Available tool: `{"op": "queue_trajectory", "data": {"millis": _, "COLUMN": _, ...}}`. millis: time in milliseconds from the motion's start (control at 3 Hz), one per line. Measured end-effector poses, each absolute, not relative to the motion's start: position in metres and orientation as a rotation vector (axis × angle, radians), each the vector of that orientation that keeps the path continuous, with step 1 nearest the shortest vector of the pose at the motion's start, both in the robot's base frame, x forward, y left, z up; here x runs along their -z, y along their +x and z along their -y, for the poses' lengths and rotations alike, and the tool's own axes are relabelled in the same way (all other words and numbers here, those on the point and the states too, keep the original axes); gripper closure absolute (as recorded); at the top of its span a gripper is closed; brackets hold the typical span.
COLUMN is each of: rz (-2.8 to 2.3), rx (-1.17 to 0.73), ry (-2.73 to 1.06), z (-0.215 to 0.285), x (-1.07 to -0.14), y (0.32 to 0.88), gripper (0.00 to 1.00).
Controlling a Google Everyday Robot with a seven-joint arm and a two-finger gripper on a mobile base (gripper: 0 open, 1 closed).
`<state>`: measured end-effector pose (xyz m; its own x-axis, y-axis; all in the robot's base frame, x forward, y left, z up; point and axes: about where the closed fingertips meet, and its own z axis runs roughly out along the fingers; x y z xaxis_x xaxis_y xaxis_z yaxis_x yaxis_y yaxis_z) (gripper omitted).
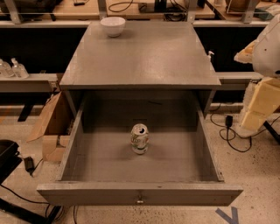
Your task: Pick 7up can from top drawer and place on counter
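The 7up can [139, 138] stands upright in the middle of the open top drawer [100, 162], white and green with a silver top. The drawer is pulled fully out, and its front panel with a small metal knob [140, 201] is nearest to me. The grey counter [144, 57] is the cabinet top above and behind the drawer. My gripper is in view. Its white and cream shape shows at the right edge, apart from the drawer and the can.
A white ceramic bowl [113, 25] sits at the counter's far left. A pale workbench with cables [144, 8] runs behind. A cardboard box [52, 127] stands left of the cabinet, with bottles [13, 69] on a shelf. Cables lie on the floor at right [229, 131].
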<state>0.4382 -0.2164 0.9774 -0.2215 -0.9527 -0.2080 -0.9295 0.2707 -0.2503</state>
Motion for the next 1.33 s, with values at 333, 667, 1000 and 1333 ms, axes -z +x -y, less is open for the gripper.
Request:
{"op": "queue_trajectory", "data": {"millis": 333, "rz": -2.229, "rx": 0.103, "ry": -1.721, "z": 0.216, "x": -0.977, "y": 0.438, "gripper": 0.00}}
{"op": "queue_trajectory", "data": {"millis": 667, "rz": -2.168, "rx": 0.025, "ry": -1.699, "z": 0.210, "x": -0.959, "y": 0.446, "gripper": 0.00}}
{"op": "queue_trajectory", "data": {"millis": 1000, "rz": -2.071, "rx": -0.173, "ry": -1.627, "z": 0.192, "x": -0.907, "y": 0.465, "gripper": 0.00}}
{"op": "queue_trajectory", "data": {"millis": 1333, "rz": -1.969, "rx": -0.360, "ry": -1.511, "z": 0.163, "x": -0.857, "y": 0.483, "gripper": 0.00}}
